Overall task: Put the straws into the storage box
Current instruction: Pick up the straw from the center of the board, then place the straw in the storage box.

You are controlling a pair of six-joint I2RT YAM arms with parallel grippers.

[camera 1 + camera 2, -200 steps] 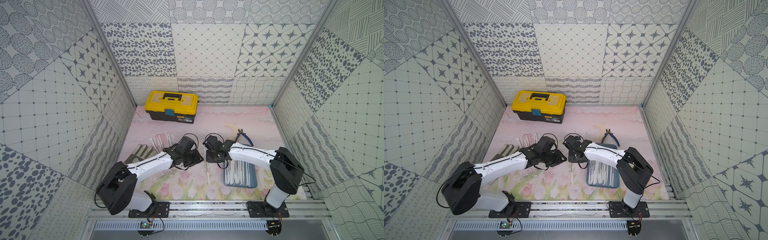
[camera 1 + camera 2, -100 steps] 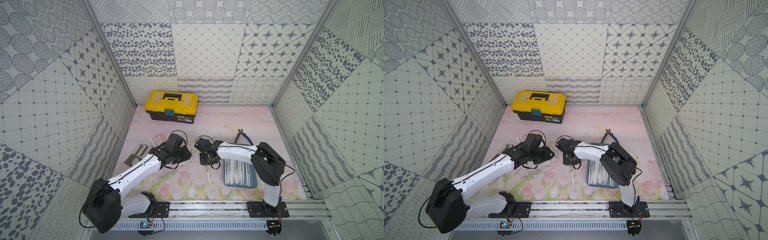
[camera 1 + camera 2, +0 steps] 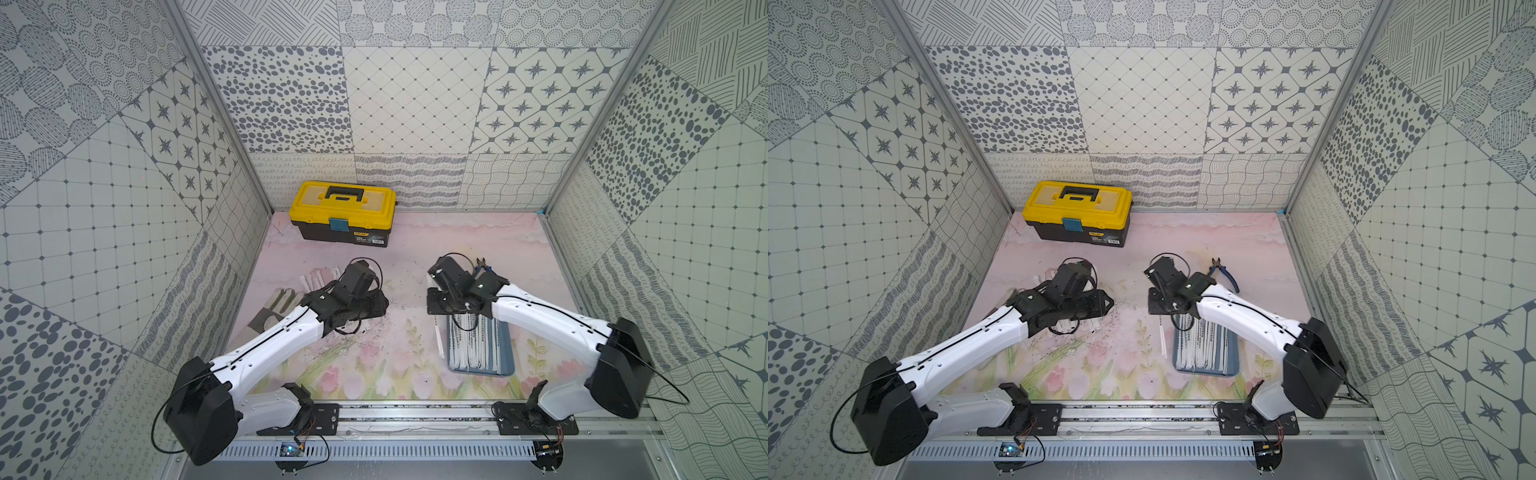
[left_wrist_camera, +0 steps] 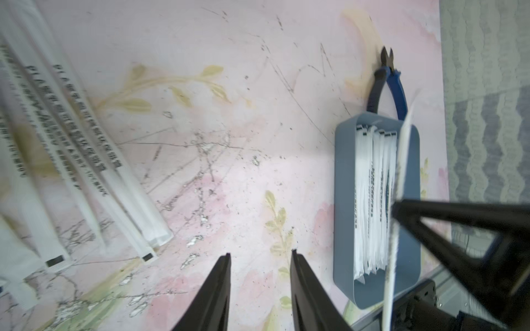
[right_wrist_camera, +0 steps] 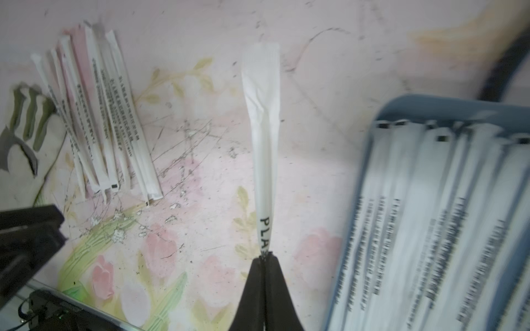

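Grey-and-white patterned walls (image 3: 415, 104) stand around a pink flowered tabletop (image 3: 415, 257). In both top views a shallow blue-grey plastic storage box (image 3: 505, 357) sits near the white right arm (image 3: 548, 320), with many thin straws in white paper wrappers (image 3: 473, 349) lying side by side in it. More loose straws (image 3: 316, 279) lie in a pile well apart, by the white left arm (image 3: 270, 345). In the left wrist view the black left hand (image 4: 259, 255) is spread a little with nothing between its jaws, over bare tabletop, and the loose straws are near it. In the right wrist view the black right hand (image 5: 265, 256) is pressed together, pinching one white straw (image 5: 262, 129) between its tips. That straw sticks out just beside the storage box, not in it yet. I think the pinch is tiny, so the straw could slip or swing. Its far end might bump the low rim and land half out, or push the packed straws crooked.
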